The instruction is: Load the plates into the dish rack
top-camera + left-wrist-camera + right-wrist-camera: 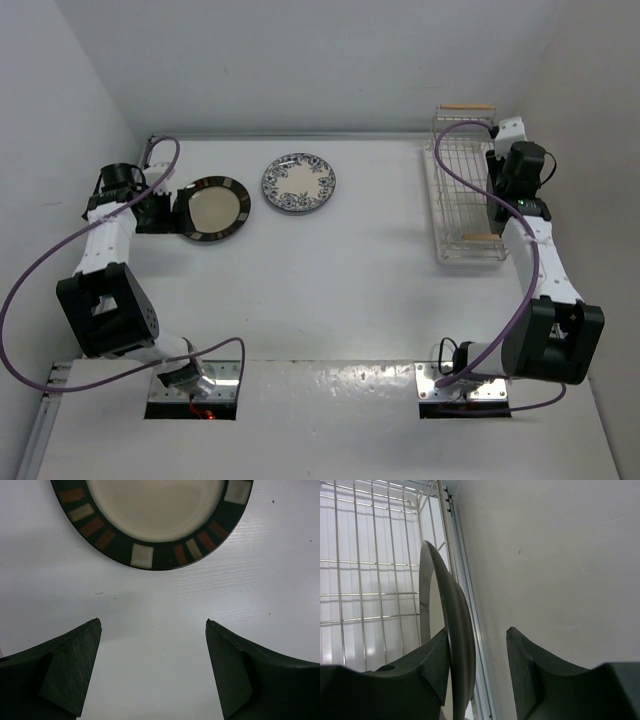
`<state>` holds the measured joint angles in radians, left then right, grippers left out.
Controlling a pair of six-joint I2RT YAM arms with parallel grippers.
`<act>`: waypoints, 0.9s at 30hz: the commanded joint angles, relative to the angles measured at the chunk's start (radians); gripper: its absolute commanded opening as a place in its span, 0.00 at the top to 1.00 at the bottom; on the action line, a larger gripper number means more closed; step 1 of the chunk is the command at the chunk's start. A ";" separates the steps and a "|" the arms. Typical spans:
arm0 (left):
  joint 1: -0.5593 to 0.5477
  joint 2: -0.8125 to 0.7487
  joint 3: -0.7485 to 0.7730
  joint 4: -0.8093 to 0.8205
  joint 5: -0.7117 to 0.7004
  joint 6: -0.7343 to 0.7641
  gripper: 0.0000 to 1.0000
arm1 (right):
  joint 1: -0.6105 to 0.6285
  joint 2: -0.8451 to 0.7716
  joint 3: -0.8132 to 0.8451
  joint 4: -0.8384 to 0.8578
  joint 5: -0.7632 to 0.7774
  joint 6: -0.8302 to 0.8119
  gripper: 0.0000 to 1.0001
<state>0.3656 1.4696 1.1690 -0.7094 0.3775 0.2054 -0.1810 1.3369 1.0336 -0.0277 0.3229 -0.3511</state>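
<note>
Grey-rimmed plate (pixel 451 630) stands on edge between the fingers of the right gripper (pixel 477 635). It is pressed against one finger (pixel 420 680), and a clear gap separates it from the other. The jaws are apart, not clamped. White wires of the dish rack (pixel 370 585) spread ahead of this hand on the plate's side, and a pale wall (pixel 560 555) fills the opposite side. Whether the plate's lower edge rests in the rack cannot be told. Seen from above, the right gripper (pixel 497 168) sits at the long outer edge of the dish rack (pixel 460 185), between its two wooden handles (pixel 467 107).

Across the table (pixel 340 280), the left gripper (pixel 153 624) has its fingers wide apart and holds nothing. The dark-rimmed plate (pixel 142 556) lies flat just ahead of its fingertips, with a strip of bare tabletop between them. The floral plate (pixel 298 183) lies flat farther out beyond that hand, near the dark-rimmed plate (pixel 212 208) but not touching it.
</note>
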 commanded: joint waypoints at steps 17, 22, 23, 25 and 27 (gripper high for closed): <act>-0.001 -0.009 0.032 -0.013 0.014 0.014 0.11 | -0.040 0.045 0.011 -0.026 -0.012 0.107 0.64; -0.001 -0.009 0.032 -0.013 0.014 0.014 0.11 | -0.040 0.062 0.006 -0.034 -0.036 0.103 0.77; -0.001 -0.009 0.032 -0.013 0.014 0.014 0.11 | -0.040 0.062 0.008 -0.034 -0.039 0.098 0.88; -0.001 -0.009 0.032 -0.013 0.014 0.014 0.11 | -0.035 0.061 0.014 -0.037 -0.044 0.103 0.99; -0.001 -0.009 0.032 -0.013 0.023 0.014 0.11 | -0.029 0.054 0.023 -0.047 -0.038 0.100 1.00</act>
<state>0.3656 1.4815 1.1835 -0.7219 0.3786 0.2092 -0.2253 1.4017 1.0348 -0.0620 0.3305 -0.3336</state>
